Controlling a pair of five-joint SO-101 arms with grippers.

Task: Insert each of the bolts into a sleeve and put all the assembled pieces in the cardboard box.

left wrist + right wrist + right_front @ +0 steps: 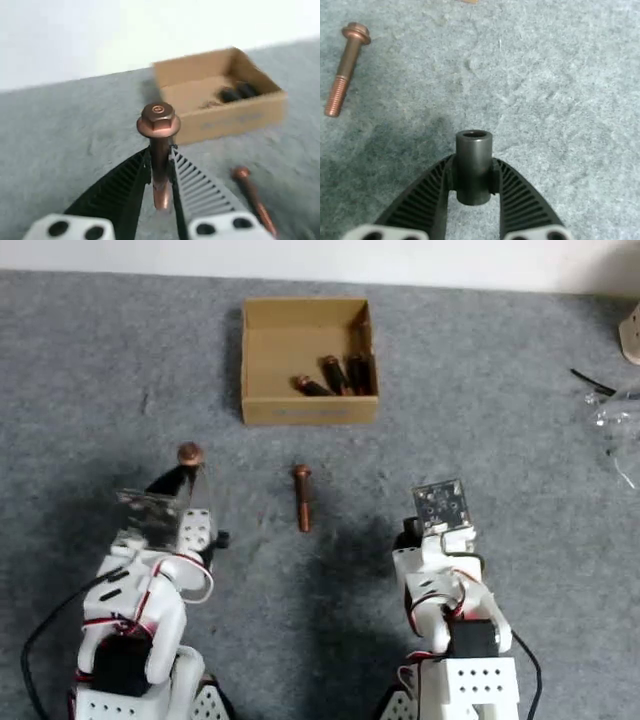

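Observation:
My left gripper (159, 170) is shut on a copper bolt (158, 145), held upright with its hex head up; from above the bolt head (189, 453) shows at the left gripper (186, 475) tip. My right gripper (474, 175) is shut on a black sleeve (473, 165), its open bore facing up, above the grey carpet. A second copper bolt (302, 497) lies loose on the carpet between the arms, also seen from both wrists (345, 67) (252, 197). The cardboard box (308, 410) at the back holds several assembled dark pieces (338, 375).
Grey carpet covers the table. Clear plastic and a black wire (605, 400) lie at the right edge, far from the arms. A white wall borders the far side beyond the box (220, 95).

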